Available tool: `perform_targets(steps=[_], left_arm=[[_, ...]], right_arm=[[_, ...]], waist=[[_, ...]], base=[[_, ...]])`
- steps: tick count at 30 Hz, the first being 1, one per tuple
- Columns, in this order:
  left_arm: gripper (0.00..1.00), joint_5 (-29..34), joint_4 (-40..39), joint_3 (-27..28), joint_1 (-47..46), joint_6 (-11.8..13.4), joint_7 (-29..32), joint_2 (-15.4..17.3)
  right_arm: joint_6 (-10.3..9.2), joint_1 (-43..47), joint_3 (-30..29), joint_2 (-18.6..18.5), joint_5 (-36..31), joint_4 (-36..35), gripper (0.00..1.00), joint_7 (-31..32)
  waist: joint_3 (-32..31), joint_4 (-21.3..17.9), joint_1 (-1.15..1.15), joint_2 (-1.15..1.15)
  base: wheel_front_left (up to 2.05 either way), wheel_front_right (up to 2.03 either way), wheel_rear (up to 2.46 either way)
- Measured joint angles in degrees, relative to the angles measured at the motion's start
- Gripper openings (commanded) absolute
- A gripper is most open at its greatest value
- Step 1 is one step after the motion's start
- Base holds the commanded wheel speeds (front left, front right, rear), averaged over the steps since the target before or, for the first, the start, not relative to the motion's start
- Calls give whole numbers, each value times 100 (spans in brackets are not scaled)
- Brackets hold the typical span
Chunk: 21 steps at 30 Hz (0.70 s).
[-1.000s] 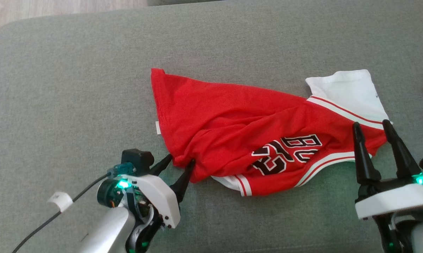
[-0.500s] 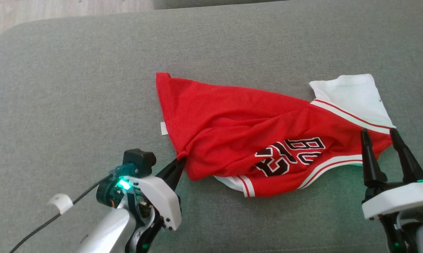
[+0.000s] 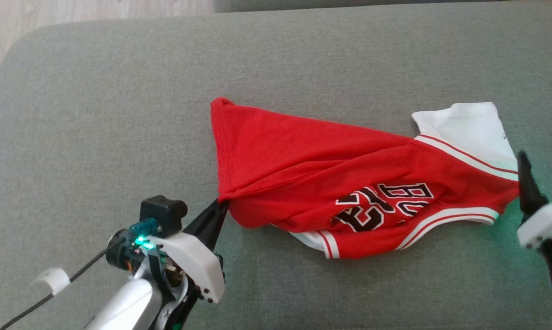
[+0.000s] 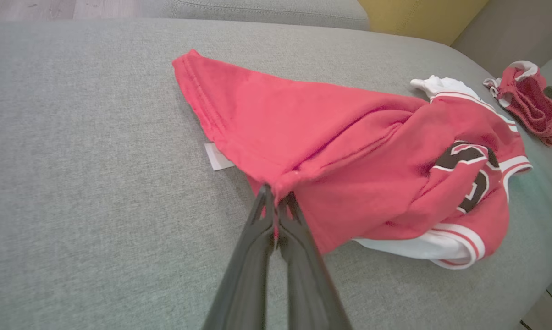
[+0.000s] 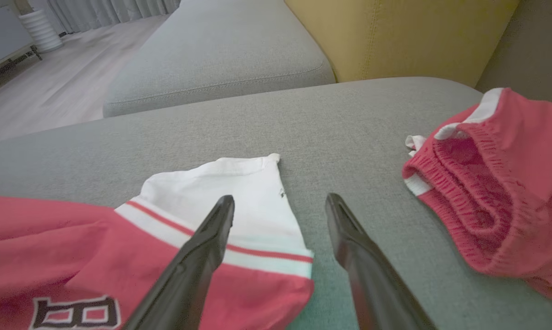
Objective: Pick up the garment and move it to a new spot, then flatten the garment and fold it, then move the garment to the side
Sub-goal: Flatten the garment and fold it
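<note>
Jersey (image 3: 349, 183) in red with white trim lies crumpled on the grey sofa cushion (image 3: 120, 114), its long axis running left to right across the seat in front of the robot. The left claw (image 3: 218, 208) is pressed together on a bunched bit of red cloth at the jersey's near left corner, so the whole garment stretches away from it towards the right. At the far end, the white sleeve with its red stripe sits just beside the right claw (image 3: 542, 158), whose fingers are spread with nothing between them. From the right wrist view, one finger lies over the striped edge and the other over bare cushion. I'd judge the right arm is the one placed to take that end, so the two can lift the jersey along its length.

Black lettering outlined in white shows on the front, turned sideways from where the robot stands. I can make out "BU" and what looks like "23", with the rest lost in folds. A small white tag (image 4: 217, 156) pokes out at the left hem, too small to read. Red shorts (image 5: 487, 192) lie apart, further right.
</note>
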Motion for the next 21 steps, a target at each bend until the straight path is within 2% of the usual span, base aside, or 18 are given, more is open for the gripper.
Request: perform_targets(steps=[9, 10, 16, 20, 21], left_arm=[[0, 178, -495, 57, -29, 94, -31, 111], [0, 178, -495, 57, -29, 94, -31, 111], [0, 282, -693, 74, -273, 97, -59, 120], [0, 291, -770, 81, -299, 146, -125, 119], [0, 291, -770, 92, -299, 146, -126, 119]], right_arm=[[0, -1504, 944, -749, 567, 1777, 100, 156], [0, -1504, 944, -749, 567, 1777, 100, 156], [0, -2237, 1801, -1062, 864, 2651, 100, 634], [0, -2608, 2274, -1251, 1147, 2933, 100, 817], [0, -2705, 2377, -1295, 1213, 2996, 67, 840]], waist=[[284, 245, 0, 0], [284, 245, 0, 0], [549, 461, 1, 0], [666, 575, 0, 0], [681, 593, 1, 0]], base=[[0, 0, 0], [0, 0, 0], [0, 0, 0], [0, 0, 0], [0, 0, 0]])
